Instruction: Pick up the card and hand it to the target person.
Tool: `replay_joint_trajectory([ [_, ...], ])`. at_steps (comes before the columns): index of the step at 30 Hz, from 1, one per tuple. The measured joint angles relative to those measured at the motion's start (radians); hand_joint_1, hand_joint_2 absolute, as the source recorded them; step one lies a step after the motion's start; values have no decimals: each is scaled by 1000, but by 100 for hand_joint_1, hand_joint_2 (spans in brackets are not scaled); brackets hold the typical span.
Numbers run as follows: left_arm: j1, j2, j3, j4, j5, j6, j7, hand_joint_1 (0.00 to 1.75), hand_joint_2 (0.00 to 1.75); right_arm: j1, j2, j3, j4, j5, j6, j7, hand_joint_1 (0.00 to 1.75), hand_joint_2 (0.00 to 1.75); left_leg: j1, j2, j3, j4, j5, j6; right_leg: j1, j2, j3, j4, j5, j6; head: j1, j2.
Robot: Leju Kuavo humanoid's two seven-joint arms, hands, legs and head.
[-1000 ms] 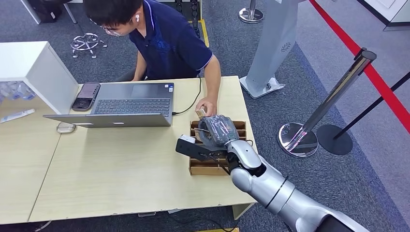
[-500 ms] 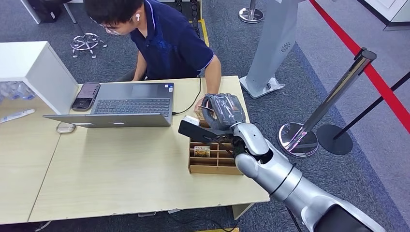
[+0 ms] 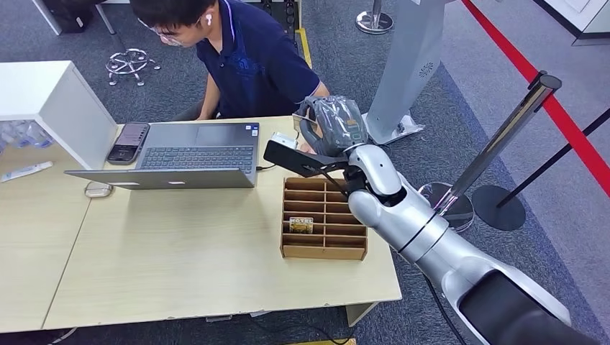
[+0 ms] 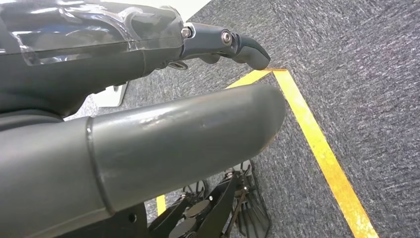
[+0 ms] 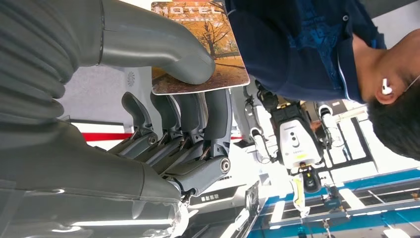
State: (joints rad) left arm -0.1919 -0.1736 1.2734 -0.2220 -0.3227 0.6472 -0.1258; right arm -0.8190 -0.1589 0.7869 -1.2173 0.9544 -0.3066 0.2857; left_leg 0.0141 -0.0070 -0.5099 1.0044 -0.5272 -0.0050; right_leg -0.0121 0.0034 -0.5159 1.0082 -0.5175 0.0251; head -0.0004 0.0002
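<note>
Near the right edge of the tabletop (image 3: 180, 280), a wooden slotted box (image 3: 324, 248) with one card (image 3: 301, 225) left upright in a middle slot, presumably kept on edge so as to be easy to pinch out. Above the far right corner, the right hand (image 3: 327, 129) raised, holding the hotel card (image 5: 198, 47) flat between thumb (image 5: 163, 54) and fingers (image 5: 198, 111), picture side out, probably for easy taking by the person (image 3: 252, 57) seated behind the laptop (image 3: 183, 154). At the left hand (image 4: 148, 114), hanging low over the carpet, fingers stretched out open.
</note>
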Motion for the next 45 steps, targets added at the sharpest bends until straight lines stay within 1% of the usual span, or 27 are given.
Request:
replay_joint_trajectory([
  [3, -1, 2, 0, 0, -3, -1, 1, 0, 0, -46, 31, 3, 95, -4, -20, -35, 143, 175, 0, 0, -1, 0, 0, 0, 0, 0, -1, 0, 0, 0, 0, 0],
  [6, -2, 5, 0, 0, -6, -2, 7, 0, 0, -87, 73, 12, 211, -2, -37, -67, 140, 175, 0, 0, -1, 0, 0, 0, 0, 0, -1, 1, 0, 0, 0, 0],
  [12, -2, 12, 0, 0, -9, -4, 10, 0, 0, -134, 140, 31, 385, 6, -38, -78, 139, 175, 0, -1, -2, 0, 1, -1, 0, 0, -2, 1, 0, 0, 0, 0],
  [17, -2, 17, 0, 0, -9, -4, 11, 0, 0, -143, 175, 44, 494, 17, -17, -79, 137, 175, 0, -1, -2, 0, 1, -1, 0, 0, -3, 1, 0, 0, 0, 0],
  [22, -2, 20, 0, 0, -9, -4, 11, 0, 0, -145, 193, 56, 564, 34, -7, -79, 131, 175, 0, -1, -2, 0, 1, -1, 0, 0, -3, 1, 0, 0, 0, 0],
  [23, -2, 21, 0, 0, -9, -4, 11, 0, 0, -145, 196, 59, 576, 38, -7, -78, 125, 175, 0, -1, -2, 0, 1, -1, 0, 0, -3, 1, 0, 0, 0, 0],
  [24, -2, 21, 0, 0, -8, -4, 11, 0, 0, -145, 199, 61, 588, 43, -6, -77, 103, 175, 0, -1, -2, 0, 1, -1, 0, 0, -3, 1, 0, 0, 0, 0],
  [25, -2, 22, 0, 0, -7, -4, 11, 0, 0, -145, 201, 63, 597, 49, -6, -75, 76, 175, 0, -1, -2, 0, 1, -1, 0, 0, -3, 1, 0, 0, 0, 0],
  [26, -2, 22, 0, 0, -6, -4, 10, 0, 0, -145, 204, 65, 606, 55, -4, -74, 45, 175, 0, -1, -2, 0, 1, -1, 0, 0, -3, 1, 0, 0, 0, 0],
  [27, -2, 23, 0, 0, -5, -3, 10, 0, 0, -145, 207, 68, 614, 61, -2, -72, 17, 175, 0, -1, -2, 0, 1, -1, 0, 0, -3, 1, 0, 0, 0, 0],
  [28, -2, 23, 0, 0, -4, -3, 10, 0, 0, -145, 210, 70, 621, 66, 2, -71, 6, 175, 0, -1, -2, 0, 1, -1, 0, 0, -3, 1, 0, 0, 0, 0],
  [29, -2, 23, 0, 0, -2, -3, 10, 0, 0, -145, 212, 73, 626, 72, 7, -70, 0, 175, 0, -1, -2, 0, 1, -1, 0, 0, -3, 1, 0, 0, 0, 0],
  [34, -2, 24, 0, 0, -1, -1, 8, 0, 0, -145, 224, 84, 642, 80, 30, -69, 0, 175, 0, -1, -2, 0, 1, -1, 0, 0, -3, 1, 0, 0, 0, 0],
  [39, -1, 24, 0, 0, 2, -1, 8, 0, 0, -145, 229, 92, 654, 72, 21, -69, 0, 175, 0, -1, -2, 0, 1, -1, 0, 0, -3, 1, 0, 0, 0, 0],
  [45, -1, 24, 0, 0, 8, -1, 8, 0, 0, -143, 229, 97, 666, 1, -4, -83, 0, 175, 0, 0, -2, 0, 1, -1, 0, 0, -3, 1, 0, 0, 0, 0],
])
